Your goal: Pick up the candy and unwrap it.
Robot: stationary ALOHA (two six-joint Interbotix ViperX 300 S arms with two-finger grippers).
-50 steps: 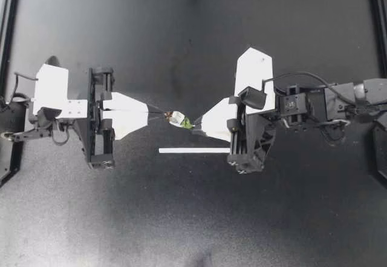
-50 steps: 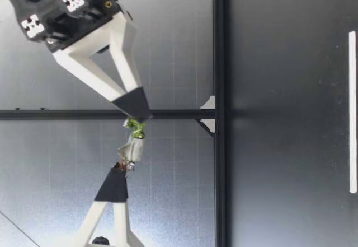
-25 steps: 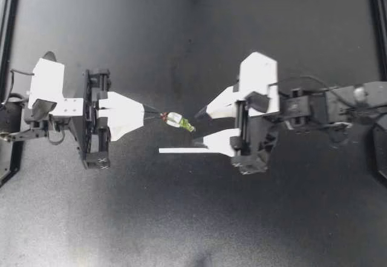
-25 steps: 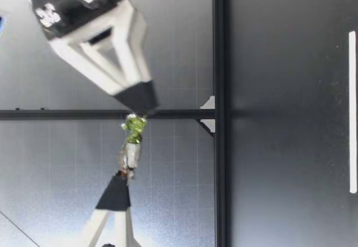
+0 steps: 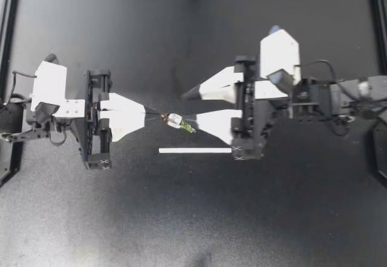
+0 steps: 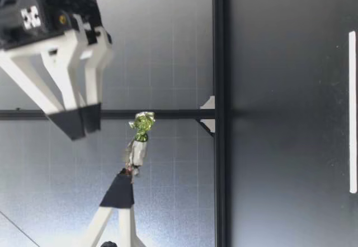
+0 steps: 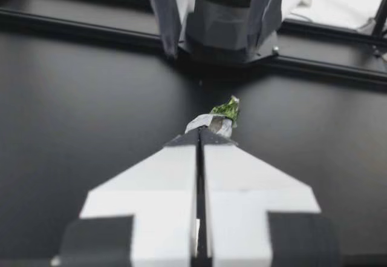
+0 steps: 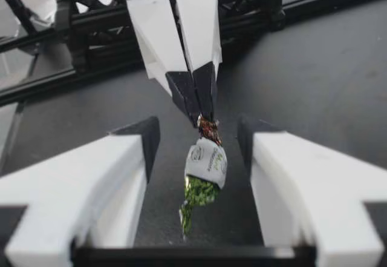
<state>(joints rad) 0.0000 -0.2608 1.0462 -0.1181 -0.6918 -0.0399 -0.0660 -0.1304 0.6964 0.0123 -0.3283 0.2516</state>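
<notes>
Left gripper (image 5: 156,115) level, fingers pinched on candy (image 5: 176,120). Right gripper (image 5: 190,108) faces it, fingers spread wide, held higher.

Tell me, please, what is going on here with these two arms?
My left gripper is shut on one twisted end of the candy and holds it in the air above the table. My right gripper is open and hangs close to the candy's green end without touching it. The candy is still wrapped. A white strip lies on the table nearby.
</notes>
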